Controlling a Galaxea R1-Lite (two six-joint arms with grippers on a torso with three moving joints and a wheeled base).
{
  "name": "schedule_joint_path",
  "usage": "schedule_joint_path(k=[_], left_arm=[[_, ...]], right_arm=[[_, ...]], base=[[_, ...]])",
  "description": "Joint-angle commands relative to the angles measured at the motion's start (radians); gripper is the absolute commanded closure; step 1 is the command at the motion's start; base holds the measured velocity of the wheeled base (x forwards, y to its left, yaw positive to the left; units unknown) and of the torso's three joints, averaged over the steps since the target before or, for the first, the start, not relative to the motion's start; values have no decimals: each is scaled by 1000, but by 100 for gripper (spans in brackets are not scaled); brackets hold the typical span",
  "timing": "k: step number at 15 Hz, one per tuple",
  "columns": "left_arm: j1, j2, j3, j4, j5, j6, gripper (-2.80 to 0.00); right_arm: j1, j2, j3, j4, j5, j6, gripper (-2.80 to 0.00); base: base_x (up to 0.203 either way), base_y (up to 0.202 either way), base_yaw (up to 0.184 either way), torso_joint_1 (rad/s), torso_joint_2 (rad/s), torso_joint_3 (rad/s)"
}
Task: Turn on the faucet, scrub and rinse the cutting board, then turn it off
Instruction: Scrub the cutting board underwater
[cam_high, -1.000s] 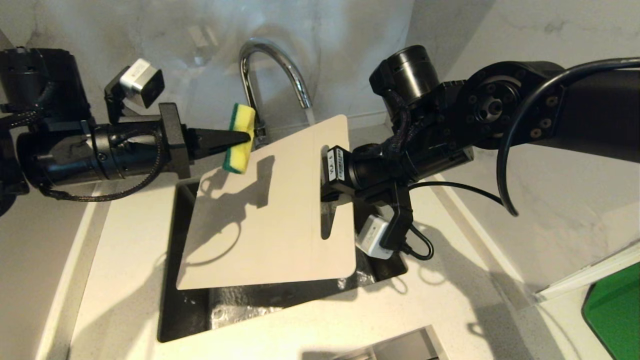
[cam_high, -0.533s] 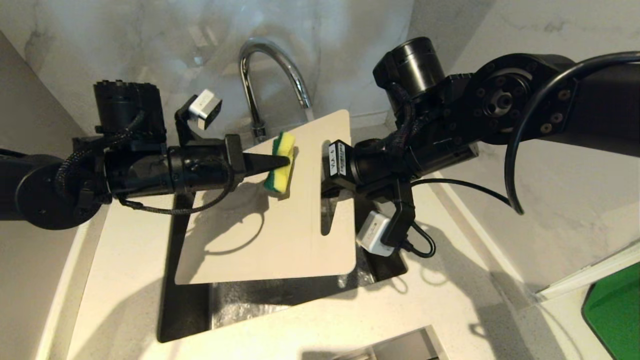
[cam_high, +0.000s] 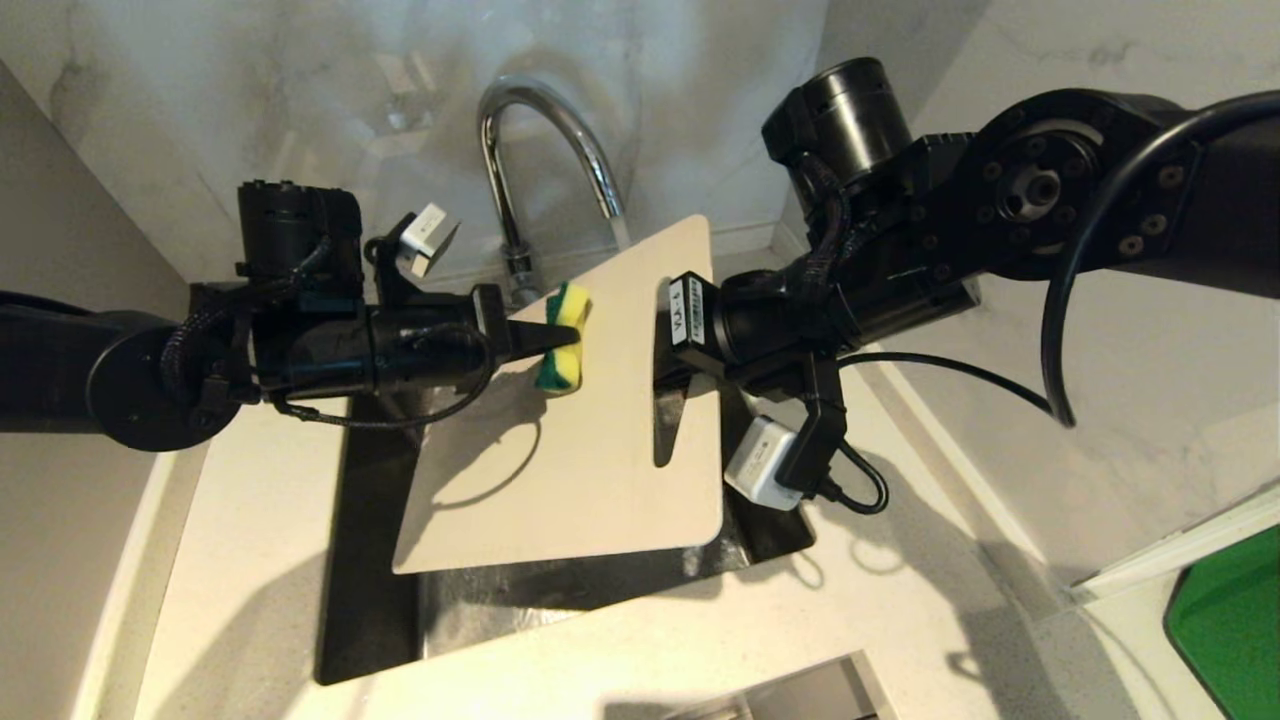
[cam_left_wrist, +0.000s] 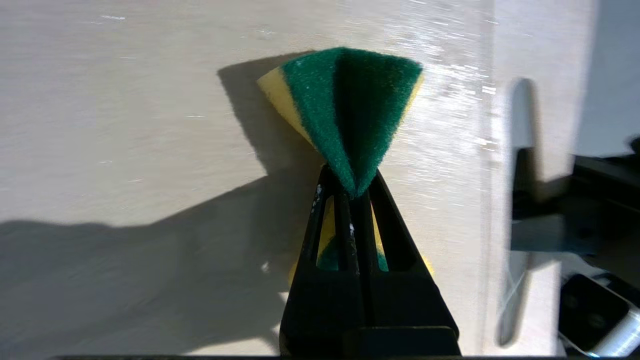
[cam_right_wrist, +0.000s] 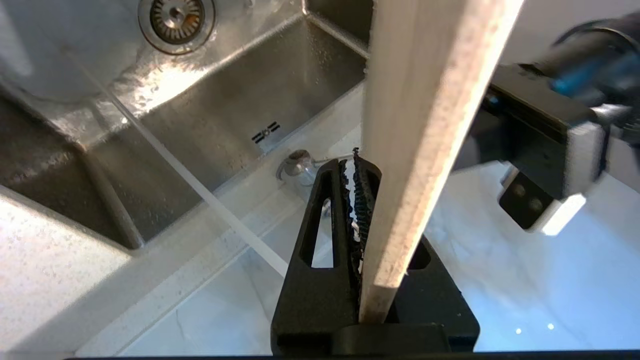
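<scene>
Change: your left gripper (cam_high: 560, 338), jaws clamped on the sponge (cam_high: 562, 338), has swung from beside the faucet (cam_high: 545, 150) onto the cutting board (cam_high: 590, 440) | Board: tilted over the sink (cam_high: 370, 600), right gripper (cam_high: 668, 375) jaws pinching it at its handle slot | Meaning: scrubbing begins.

Bright light, hard shadows, slight blur

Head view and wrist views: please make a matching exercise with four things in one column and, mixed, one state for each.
1. yellow and green sponge
2. cream-white plastic cutting board
3. shiny chrome gooseneck faucet
4. steel sink

a. wet, below the board
b. squeezed in the left gripper
c. running water
d. gripped at its handle slot by the right gripper

Pairs: 1-b, 2-d, 3-c, 4-a
</scene>
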Motion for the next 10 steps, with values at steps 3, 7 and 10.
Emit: schedule_joint_path(k=[3,7,10], left_arm=[[56,3,57,-3,-4,2,0],[126,25,106,-10,-11,20,0],[174,51,119,-11,-33,32,0]], right_arm=[[1,-25,10,1,7,-16,0],[5,-38,25,1,7,-15,0],[5,-41,25,1,7,-15,0]], base=[[0,0,0,0,0,0],[0,0,0,0,0,0],[0,0,0,0,0,0]])
